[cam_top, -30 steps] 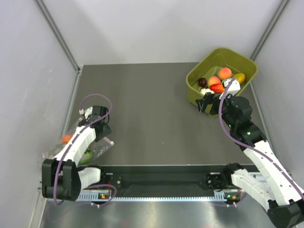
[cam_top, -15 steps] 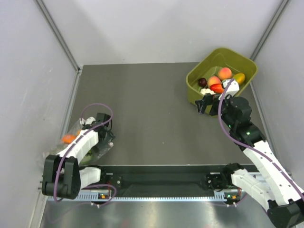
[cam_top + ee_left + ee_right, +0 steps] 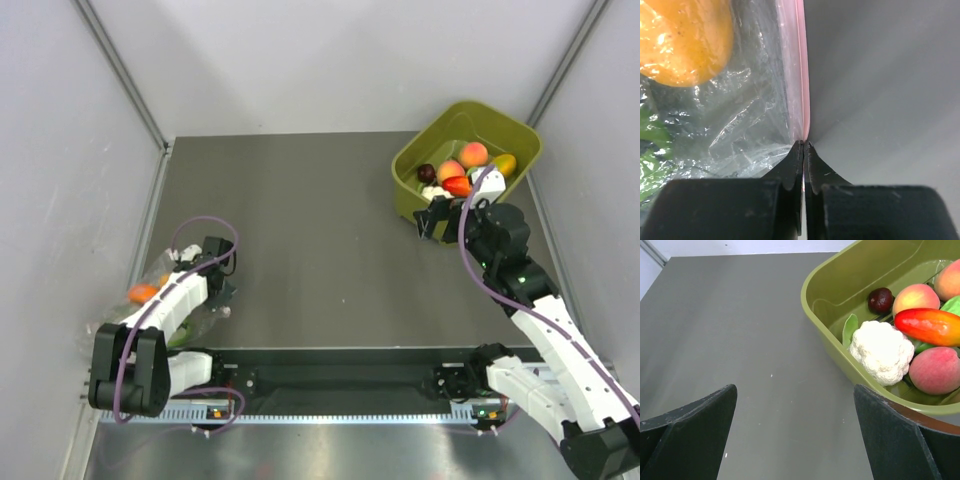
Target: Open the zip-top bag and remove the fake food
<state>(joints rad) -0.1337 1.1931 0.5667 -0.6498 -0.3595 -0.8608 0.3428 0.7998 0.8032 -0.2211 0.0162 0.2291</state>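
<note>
The clear zip-top bag (image 3: 168,305) lies at the table's left edge, and its pink zip strip (image 3: 796,60) runs straight away from my left fingers. My left gripper (image 3: 803,144) is shut on the near end of that strip. In the top view the left gripper (image 3: 212,292) sits at the bag's right side. Fake food shows through the plastic: an orange fruit (image 3: 685,40) (image 3: 141,293) and something green (image 3: 650,142). My right gripper (image 3: 795,430) (image 3: 432,220) hangs open over bare table, far from the bag.
An olive-green tub (image 3: 840,345) (image 3: 405,160) stands at the back right, just beyond my right fingers. It holds a white cauliflower (image 3: 881,351), peaches (image 3: 936,370), a red pepper (image 3: 930,325) and a dark cherry (image 3: 881,300). Grey walls close in left and right.
My left gripper dropped toward the near edge onto the bag's mouth and closed on the pink zip strip. The right arm stayed still.
</note>
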